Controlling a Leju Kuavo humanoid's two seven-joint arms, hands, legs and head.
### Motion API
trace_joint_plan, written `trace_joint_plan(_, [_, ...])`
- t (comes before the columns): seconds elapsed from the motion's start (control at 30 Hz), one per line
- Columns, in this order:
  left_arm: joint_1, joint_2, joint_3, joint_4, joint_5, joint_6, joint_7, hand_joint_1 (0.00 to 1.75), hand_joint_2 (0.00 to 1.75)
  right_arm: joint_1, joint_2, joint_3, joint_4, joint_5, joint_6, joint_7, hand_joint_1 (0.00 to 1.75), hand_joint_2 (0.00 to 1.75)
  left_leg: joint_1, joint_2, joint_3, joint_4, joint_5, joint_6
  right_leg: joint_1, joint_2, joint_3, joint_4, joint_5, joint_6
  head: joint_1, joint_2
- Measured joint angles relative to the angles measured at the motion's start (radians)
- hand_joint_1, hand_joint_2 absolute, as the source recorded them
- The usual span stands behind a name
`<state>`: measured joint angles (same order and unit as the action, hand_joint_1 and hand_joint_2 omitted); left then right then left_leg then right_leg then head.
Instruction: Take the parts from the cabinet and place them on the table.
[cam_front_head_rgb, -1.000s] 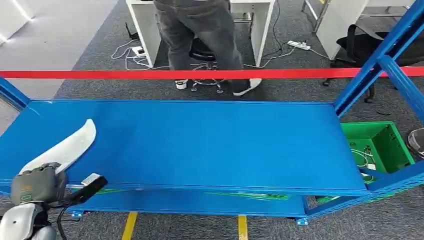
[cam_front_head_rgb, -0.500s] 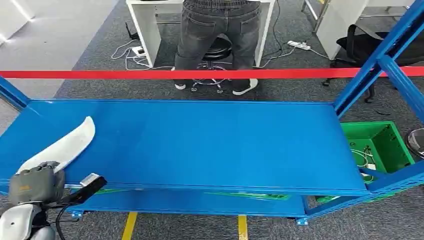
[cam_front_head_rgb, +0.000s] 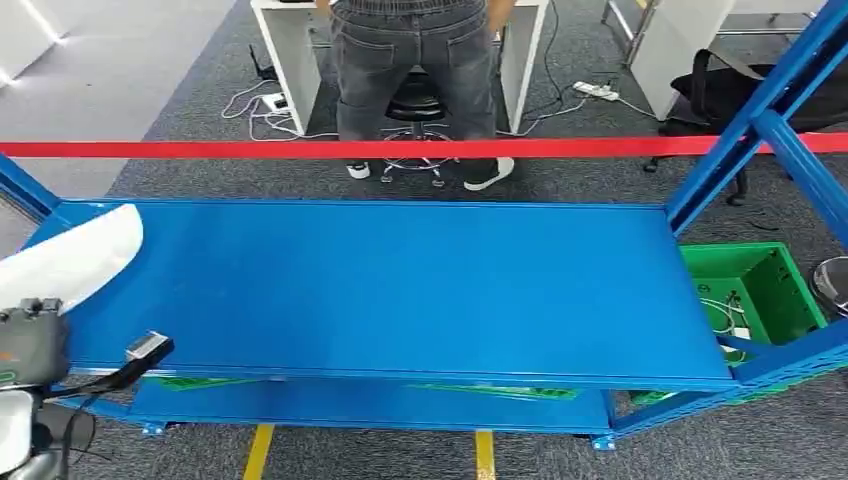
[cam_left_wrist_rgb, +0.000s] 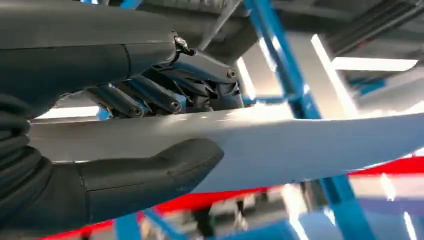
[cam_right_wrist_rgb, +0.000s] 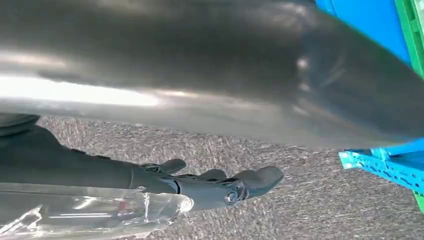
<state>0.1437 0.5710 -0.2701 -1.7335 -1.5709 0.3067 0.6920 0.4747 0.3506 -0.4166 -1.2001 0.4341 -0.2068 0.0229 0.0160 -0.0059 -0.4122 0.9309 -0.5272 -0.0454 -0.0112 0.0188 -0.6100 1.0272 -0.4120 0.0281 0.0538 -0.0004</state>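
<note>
One smooth white curved part (cam_left_wrist_rgb: 310, 145) gripped by left hand (cam_left_wrist_rgb: 100, 150); right hand (cam_right_wrist_rgb: 220, 187) loosely extended, empty.

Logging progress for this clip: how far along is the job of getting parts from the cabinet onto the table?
Done: a grasp. The left hand grips a long white part at the blue shelf's left end.
In hand: carrying that part.
Left: setting it on a table. The right hand hangs open over the carpet, holding nothing.
</note>
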Motion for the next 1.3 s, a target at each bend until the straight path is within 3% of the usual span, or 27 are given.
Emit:
trace_joint_plan(0.17, [-0.021, 0.067, -0.058, -0.034, 0.0, -0.013, 0.0, 1.75, 1.75, -0.003, 0.0, 0.0, 0.008, -0.005, 0.007, -0.018, 0.0, 0.0, 0.0, 0.0, 0.0, 0.0, 0.0, 0.0, 0.0, 0.0, 0.0, 0.0, 0.0, 0.0, 0.0, 0.0])
trace_joint_plan(0.57, [-0.03, 0.083, -0.128, -0.039, 0.0, -0.021, 0.001, 1.75, 1.75, -0.002, 0.0, 0.002, 0.015, -0.011, 0.009, -0.011, 0.0, 0.0, 0.0, 0.0, 0.0, 0.0, 0.0, 0.0, 0.0, 0.0, 0.0, -0.001, 0.0, 0.0, 0.0, 0.0])
trace_joint_plan(0.7, [-0.03, 0.083, -0.133, -0.039, 0.0, -0.015, 0.001, 1.75, 1.75, -0.002, 0.0, 0.003, 0.019, -0.013, 0.007, -0.016, 0.0, 0.0, -0.004, 0.0, -0.003, 0.009, -0.003, 0.014, -0.008, 0.001, 0.001, -0.008, 0.007, 0.011, 0.0, 0.0])
trace_joint_plan(0.77, [-0.032, 0.086, -0.133, -0.04, 0.0, -0.014, 0.001, 1.75, 1.75, -0.001, 0.0, 0.009, 0.019, -0.015, 0.002, -0.016, 0.0, 0.0, -0.007, 0.0, -0.006, 0.0, 0.006, 0.025, -0.01, 0.002, 0.005, -0.02, 0.016, 0.022, -0.002, 0.0])
trace_joint_plan(0.8, [-0.033, 0.087, -0.133, -0.042, 0.0, -0.013, 0.002, 1.75, 1.75, 0.0, 0.0, 0.011, 0.017, -0.015, 0.0, -0.016, 0.0, 0.0, 0.004, 0.002, 0.004, -0.02, 0.023, 0.032, -0.008, -0.001, -0.006, -0.018, 0.013, 0.025, 0.0, 0.0])
trace_joint_plan(0.83, [-0.034, 0.086, -0.133, -0.043, 0.0, -0.012, 0.002, 1.75, 1.75, 0.001, 0.0, 0.013, 0.017, -0.015, -0.001, -0.016, 0.0, 0.0, 0.002, 0.005, 0.006, -0.027, 0.026, 0.035, -0.007, -0.007, -0.014, 0.0, -0.001, 0.027, 0.003, 0.0])
trace_joint_plan(0.87, [-0.035, 0.086, -0.133, -0.044, 0.0, -0.012, 0.002, 1.75, 1.75, 0.0, 0.0, 0.015, 0.017, -0.016, -0.001, -0.016, 0.0, 0.0, 0.002, 0.005, 0.005, -0.027, 0.027, 0.037, -0.006, -0.009, -0.039, 0.057, -0.034, 0.027, 0.003, 0.0])
trace_joint_plan(0.93, [-0.033, 0.084, -0.136, -0.044, 0.0, -0.016, 0.002, 1.75, 1.75, 0.001, 0.0, 0.018, 0.017, -0.015, -0.001, -0.01, 0.0, 0.0, 0.001, 0.009, 0.005, -0.023, 0.03, 0.038, -0.006, -0.009, -0.115, 0.23, -0.112, 0.031, 0.003, 0.0])
trace_joint_plan(0.97, [-0.033, 0.083, -0.138, -0.044, 0.0, -0.017, 0.002, 1.75, 1.75, 0.001, 0.0, 0.019, 0.017, -0.015, 0.0, -0.007, 0.0, 0.0, 0.001, 0.009, 0.006, -0.022, 0.029, 0.038, -0.006, -0.009, -0.143, 0.288, -0.127, 0.032, 0.003, 0.0])
trace_joint_plan(1.0, [-0.033, 0.082, -0.141, -0.044, 0.0, -0.016, 0.002, 1.75, 1.75, 0.002, 0.0, 0.019, 0.017, -0.015, 0.0, -0.008, 0.0, 0.0, 0.001, 0.009, 0.006, -0.022, 0.028, 0.038, -0.006, -0.009, -0.15, 0.296, -0.113, 0.033, 0.002, 0.0])
trace_joint_plan(1.03, [-0.033, 0.081, -0.143, -0.044, 0.0, -0.016, 0.002, 1.75, 1.75, 0.001, 0.0, 0.019, 0.017, -0.013, 0.001, -0.008, 0.0, 0.0, 0.003, 0.008, 0.009, -0.022, 0.025, 0.035, -0.007, -0.01, -0.13, 0.255, -0.075, 0.032, 0.003, 0.0])
trace_joint_plan(1.1, [-0.033, 0.078, -0.147, -0.044, 0.0, -0.016, 0.002, 1.75, 1.75, 0.001, 0.0, 0.019, 0.017, -0.012, 0.002, -0.009, 0.0, 0.0, 0.007, 0.007, 0.019, -0.015, 0.012, 0.024, -0.008, -0.013, -0.042, 0.083, 0.016, 0.032, 0.003, 0.0])
trace_joint_plan(1.13, [-0.033, 0.078, -0.148, -0.044, 0.0, -0.016, 0.002, 1.75, 1.75, -0.001, 0.0, 0.019, 0.018, -0.012, 0.002, -0.01, 0.0, 0.0, 0.007, 0.007, 0.018, -0.01, 0.003, 0.017, -0.007, -0.014, -0.012, 0.032, 0.004, 0.03, 0.002, 0.0])
trace_joint_plan(1.17, [-0.036, 0.078, -0.148, -0.044, 0.0, -0.016, 0.002, 1.75, 1.75, -0.002, 0.0, 0.019, 0.019, -0.012, 0.002, -0.012, 0.0, 0.0, 0.002, 0.006, 0.012, 0.0, -0.002, 0.008, -0.002, -0.011, 0.006, 0.031, 0.001, 0.023, 0.005, 0.0])
trace_joint_plan(1.3, [-0.038, 0.078, -0.149, -0.044, 0.0, -0.026, 0.002, 1.75, 1.75, -0.002, 0.0, 0.019, 0.018, -0.012, 0.0, -0.007, 0.0, 0.0, 0.005, 0.005, 0.004, 0.008, -0.007, -0.007, -0.003, -0.007, -0.011, 0.024, -0.015, -0.011, -0.002, 0.0])
